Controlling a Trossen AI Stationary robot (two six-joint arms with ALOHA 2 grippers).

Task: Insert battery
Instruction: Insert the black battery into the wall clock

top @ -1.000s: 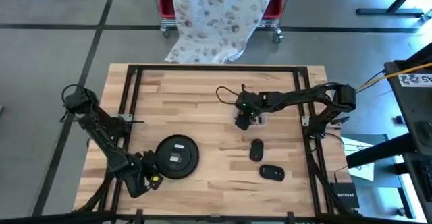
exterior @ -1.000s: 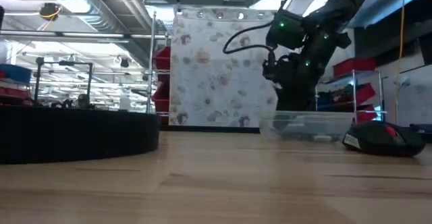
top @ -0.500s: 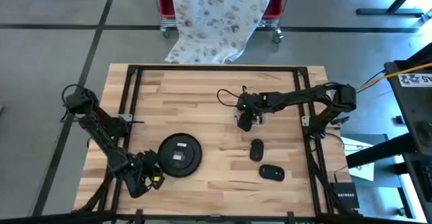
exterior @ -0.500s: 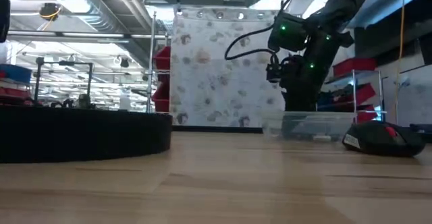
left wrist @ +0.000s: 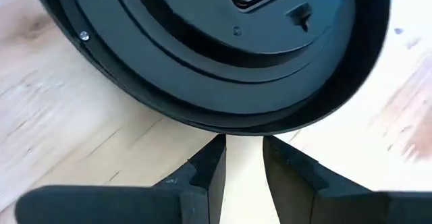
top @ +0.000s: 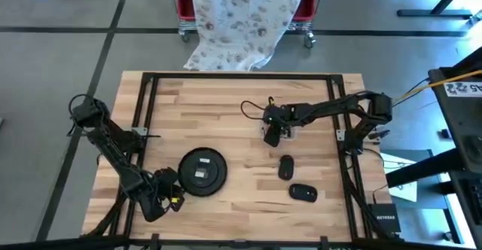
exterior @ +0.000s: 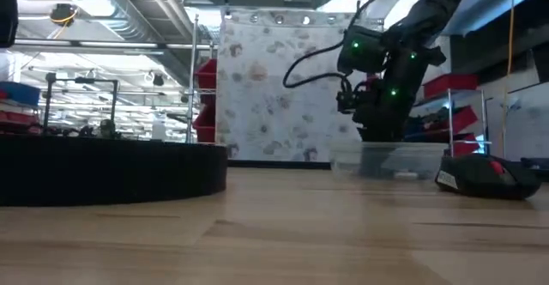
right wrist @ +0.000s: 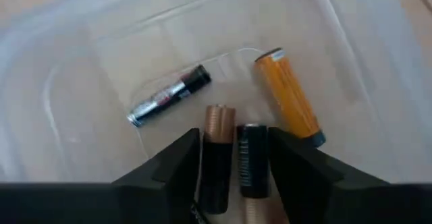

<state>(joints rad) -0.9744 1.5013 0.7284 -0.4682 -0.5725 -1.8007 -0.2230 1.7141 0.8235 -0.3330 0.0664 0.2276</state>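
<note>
Left gripper (left wrist: 241, 160) near surface's front-left corner, fingers narrow, empty, tips at round black device (top: 201, 172). Right gripper (right wrist: 233, 158) over clear battery tray (right wrist: 74, 62), mid-surface, fingers straddling two batteries (right wrist: 231, 158). Risk: both batteries caught at once, or one slips.

You are looking down into a clear tray (right wrist: 81, 42) with four batteries lying on its floor. Your right end effector (right wrist: 233, 158) is reaching in with its fingers (right wrist: 177, 162) spread, and two black-and-copper batteries (right wrist: 217, 158) are lying side by side between them. An orange battery (right wrist: 289, 97) is resting just beyond one finger, tilted. A thin black-and-silver battery (right wrist: 169, 96) is lying apart, farther in.
</note>
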